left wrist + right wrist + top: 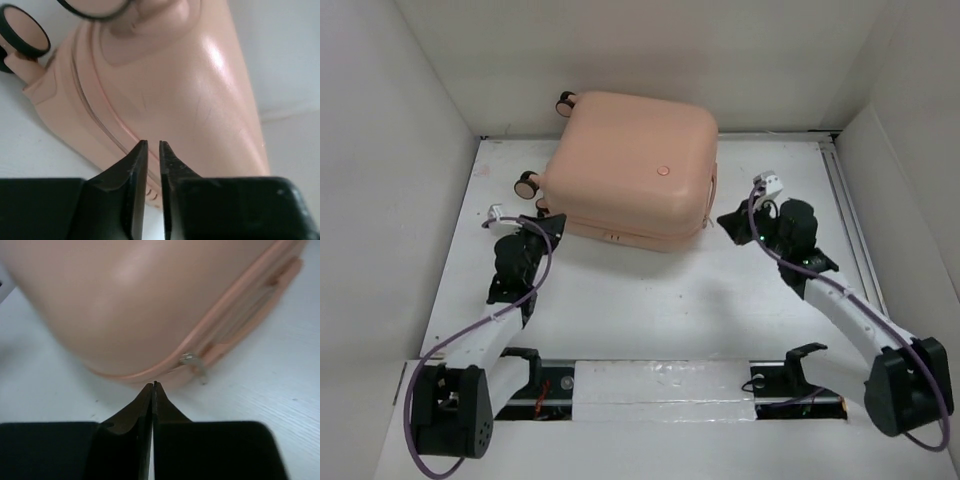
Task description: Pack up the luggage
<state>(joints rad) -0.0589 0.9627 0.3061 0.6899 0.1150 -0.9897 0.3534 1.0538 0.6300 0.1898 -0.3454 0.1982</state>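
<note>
The pale peach-pink luggage lies flat and closed at the back middle of the white table, its round logo on top and its wheels at the left. My left gripper sits at its front-left corner. In the left wrist view the jaws stand a thin slit apart, empty, right at the shell's seam. My right gripper is at the front-right corner. In the right wrist view it is shut and empty, its tips just short of the shell, next to a metal zipper pull.
White walls enclose the table on the left, back and right. A metal rail runs along the right edge. A caster wheel shows at the upper left of the left wrist view.
</note>
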